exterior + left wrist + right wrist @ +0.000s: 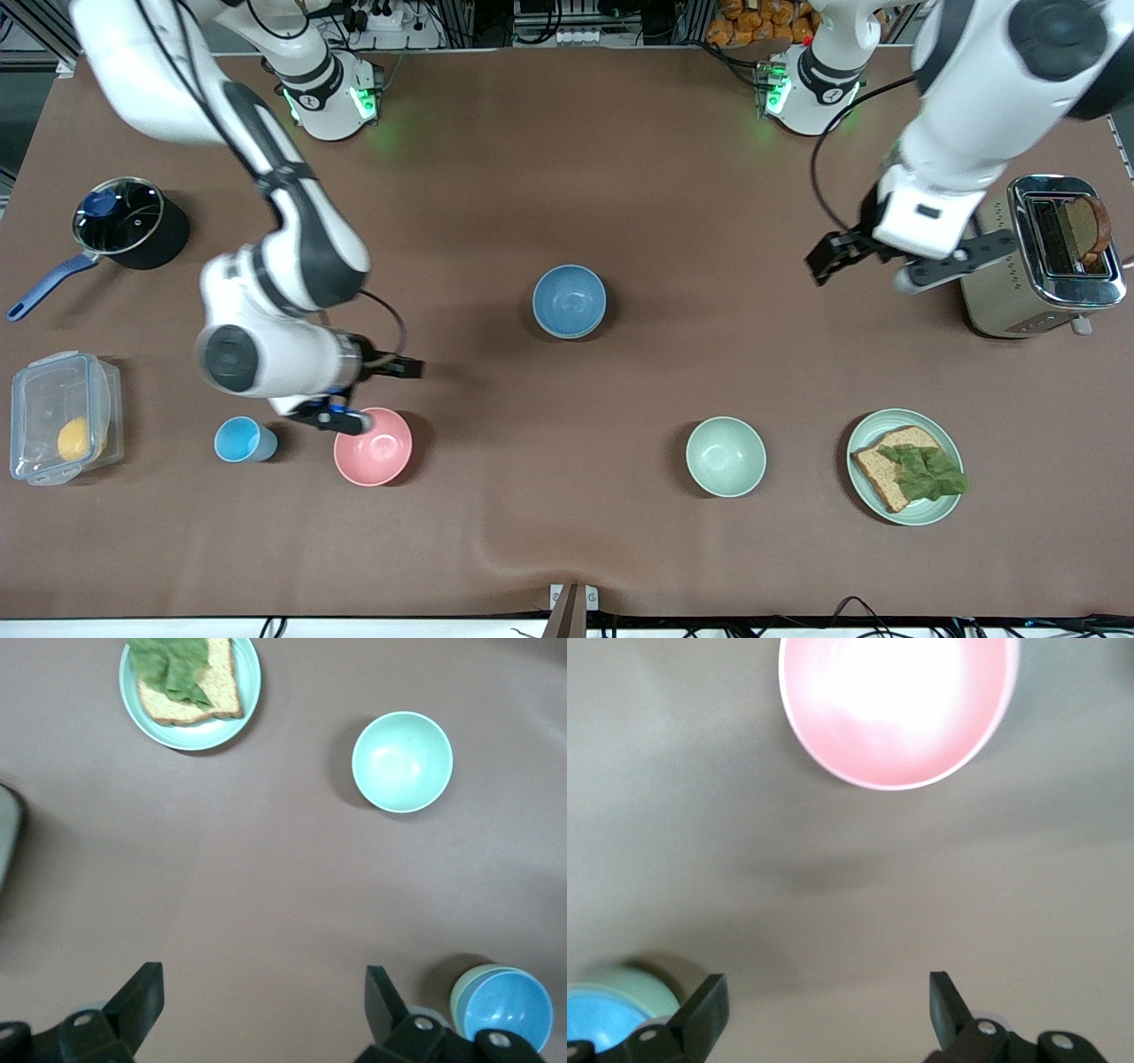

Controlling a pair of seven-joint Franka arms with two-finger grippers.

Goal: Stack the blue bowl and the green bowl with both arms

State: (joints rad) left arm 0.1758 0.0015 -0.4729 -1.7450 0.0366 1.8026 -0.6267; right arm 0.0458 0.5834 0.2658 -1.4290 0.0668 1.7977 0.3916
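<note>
Plate [946, 508] with bread [889, 470] and lettuce [930, 471] sits lowest in the front view, toward the left arm's end of the worktop [567, 549]. Mint-green bowl [726, 456] just beside it, toward the middle. Pink bowl [373, 447] and small light-blue cup [238, 439] lie toward the right arm's end, with a clear lidded box [62, 418] holding something yellow next to them at the worktop edge.

Blue bowl [569, 301] sits mid-worktop, farther from the front camera than the mint bowl. It is nested in the green bowl [464, 989], whose sage rim shows around it in the left wrist view. Both are upright, well apart from both hands.

Right hand [400, 365] hangs over bare worktop just beside the pink bowl, fingers [707, 1007] spread wide, holding nothing. Left hand [822, 259] hangs over bare worktop between the blue bowl and the toaster [1045, 257], fingers [142, 997] spread wide, empty.

Toaster stands toward the left arm's end with a slice of toast [1085, 229] sticking out of it. Black saucepan [131, 221] with glass lid and blue handle sits toward the right arm's end, farther from the front camera than the box.
</note>
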